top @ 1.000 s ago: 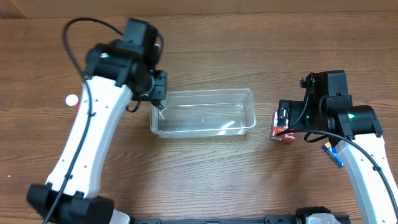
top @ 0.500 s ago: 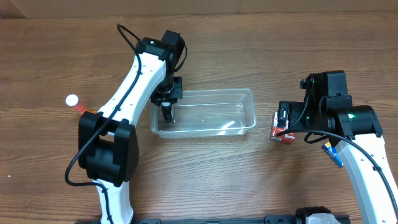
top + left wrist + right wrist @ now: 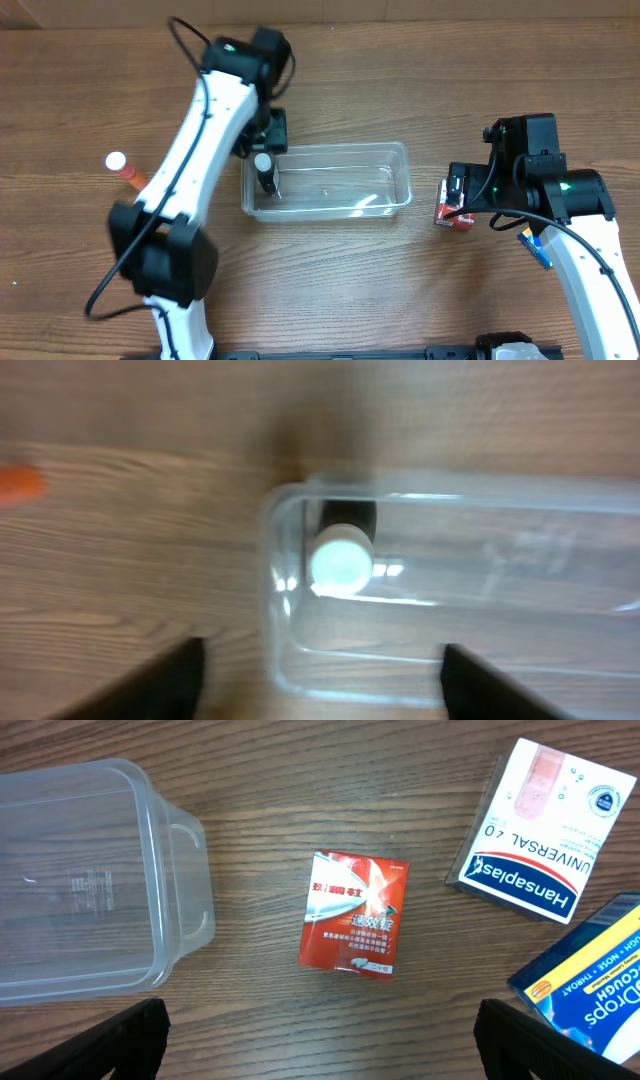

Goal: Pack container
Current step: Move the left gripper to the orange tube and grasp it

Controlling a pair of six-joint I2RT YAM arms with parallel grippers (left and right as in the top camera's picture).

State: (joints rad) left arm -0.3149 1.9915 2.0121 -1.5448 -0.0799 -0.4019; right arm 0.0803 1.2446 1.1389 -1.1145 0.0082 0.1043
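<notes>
I am holding the left arm (image 3: 190, 150) stretched toward the far edge of the surface (image 3: 400, 60), left hand (image 3: 262, 138) gaping, pointing down. The right arm (image 3: 585, 240) is bending by the right edge, right hand (image 3: 456, 192) likewise spread.

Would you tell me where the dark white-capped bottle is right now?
Overhead, the dark bottle stands inside the container, near its far left corner.

**Where everything is sitting**

We are seeing the container (image 3: 330, 180) lying on the table (image 3: 330, 290), with a small bottle (image 3: 264, 172) standing inside its left end. A capped tube (image 3: 122, 168) is standing well to its left. To its right (near, not touching) a small packet (image 3: 353, 913) is lying, with a plaster box (image 3: 540, 830) and another box (image 3: 590, 990) farther right.
</notes>
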